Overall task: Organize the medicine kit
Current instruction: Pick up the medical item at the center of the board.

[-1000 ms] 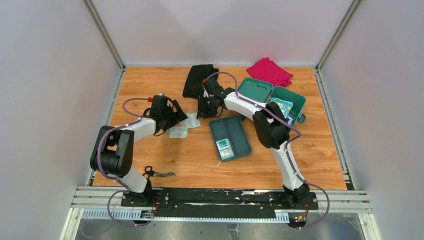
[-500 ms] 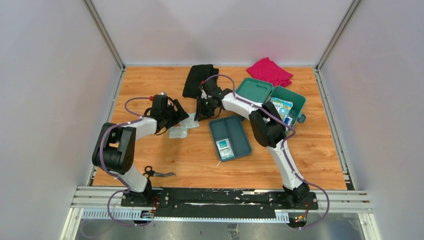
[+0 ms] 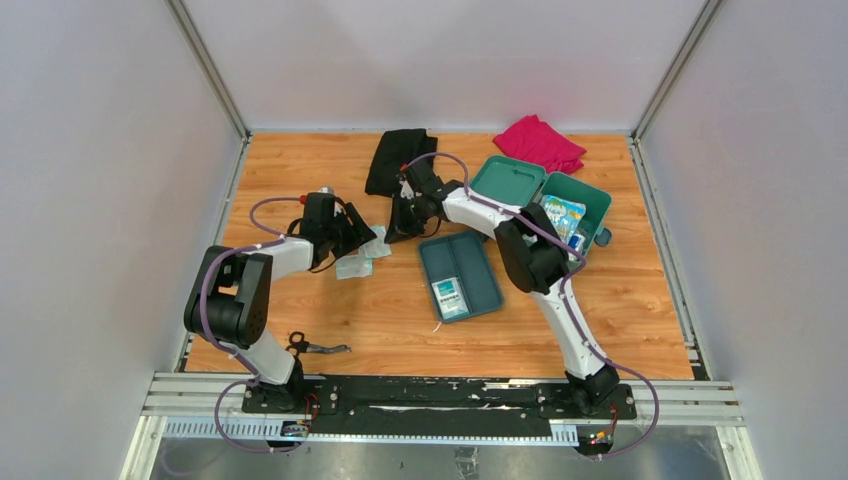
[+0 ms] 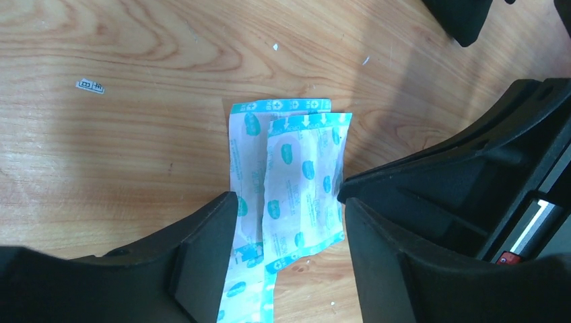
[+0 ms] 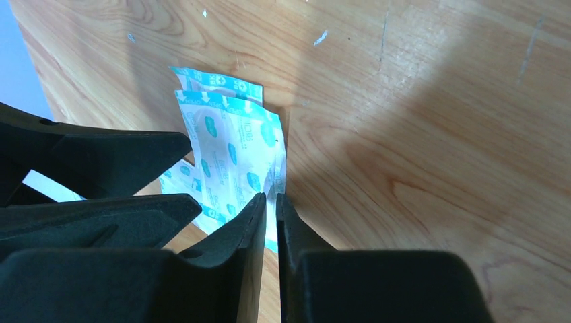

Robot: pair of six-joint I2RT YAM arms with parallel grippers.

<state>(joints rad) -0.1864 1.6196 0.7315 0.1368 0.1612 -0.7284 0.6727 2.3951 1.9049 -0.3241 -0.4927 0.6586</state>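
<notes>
the wooden table (image 3: 640, 300) carried a flat teal inner tray (image 3: 480, 270) near its middle. the open medicine kit (image 3: 603, 205) stood just right of and behind the tray. a pink cloth (image 3: 540, 143) lay further behind the tray, a black cloth (image 3: 398, 155) behind it to the left. overlapping white-and-teal plaster packets (image 4: 303, 175) lay left of the tray, and scissors (image 3: 318, 348) lay left of the tray, toward the near edge.

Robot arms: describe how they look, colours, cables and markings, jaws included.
The left arm and right arm have white links, black joint housings and a purple cable looping along each, with a small red part near the wrist. Their jaws are matte black, thick and wedge-shaped.
</notes>
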